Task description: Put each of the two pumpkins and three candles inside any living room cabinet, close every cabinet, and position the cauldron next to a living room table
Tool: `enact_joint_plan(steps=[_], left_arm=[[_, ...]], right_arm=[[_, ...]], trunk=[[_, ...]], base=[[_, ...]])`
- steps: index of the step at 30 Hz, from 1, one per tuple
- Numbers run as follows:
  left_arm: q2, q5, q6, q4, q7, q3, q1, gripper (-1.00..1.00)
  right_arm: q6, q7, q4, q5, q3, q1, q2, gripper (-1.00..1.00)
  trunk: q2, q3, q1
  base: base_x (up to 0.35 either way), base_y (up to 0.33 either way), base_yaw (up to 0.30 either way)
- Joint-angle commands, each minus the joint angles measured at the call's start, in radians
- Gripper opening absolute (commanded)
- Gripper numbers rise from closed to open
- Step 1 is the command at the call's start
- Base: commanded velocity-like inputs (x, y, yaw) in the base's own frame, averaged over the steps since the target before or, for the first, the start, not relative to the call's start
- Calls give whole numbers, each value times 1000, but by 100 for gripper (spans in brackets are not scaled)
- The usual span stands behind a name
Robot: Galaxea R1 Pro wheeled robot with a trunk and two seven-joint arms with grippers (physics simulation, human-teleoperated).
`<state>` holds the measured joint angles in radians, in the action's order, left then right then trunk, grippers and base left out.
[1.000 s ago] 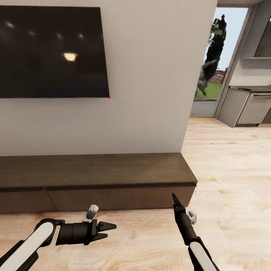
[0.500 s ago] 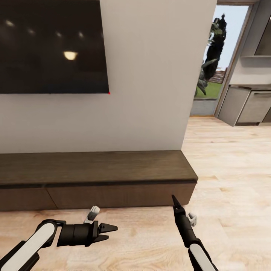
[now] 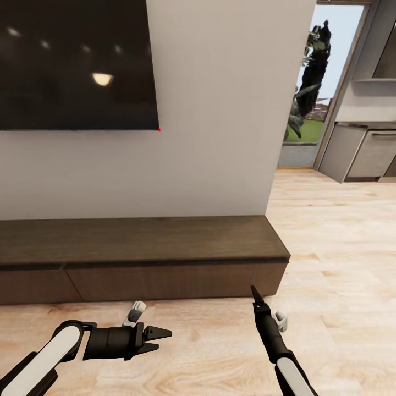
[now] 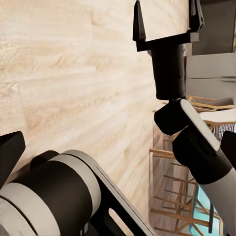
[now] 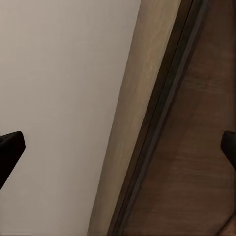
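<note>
Our view shifting slightly, we see the long dark-brown wooden cabinet (image 3: 143, 258) rise in frame ahead of our spread, empty left gripper (image 3: 159, 339) and right gripper (image 3: 256, 294), drawers closed.

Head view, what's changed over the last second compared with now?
The whole picture has slid slightly: the long low dark brown wooden cabinet and the black wall screen sit a little higher in frame, so the camera moved, not the things. Both end effectors, left and right, hang over the pale wood floor as before, holding nothing. The drawer fronts stay shut.
</note>
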<state>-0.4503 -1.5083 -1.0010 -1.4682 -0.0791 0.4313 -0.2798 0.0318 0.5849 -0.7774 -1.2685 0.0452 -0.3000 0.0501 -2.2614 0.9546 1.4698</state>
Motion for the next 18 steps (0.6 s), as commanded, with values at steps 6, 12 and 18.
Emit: enact_joint_plan(steps=[6,12,18], left_arm=[[-1,7,-1,0,-8,1,-1,100],[-1,7,0,0,-8,2,-1,100],[-1,7,0,0,-8,2,-1,100]], right_arm=[[-1,11,4,-8,1,-1,1,100],[-1,12,5,-8,1,-1,1,100],[-1,11,6,-8,1,-1,1,100]], trunk=[[-43,20,23],[-85,39,46],[-127,57,69]], base=[[0,0,0],[0,0,0],[0,0,0]])
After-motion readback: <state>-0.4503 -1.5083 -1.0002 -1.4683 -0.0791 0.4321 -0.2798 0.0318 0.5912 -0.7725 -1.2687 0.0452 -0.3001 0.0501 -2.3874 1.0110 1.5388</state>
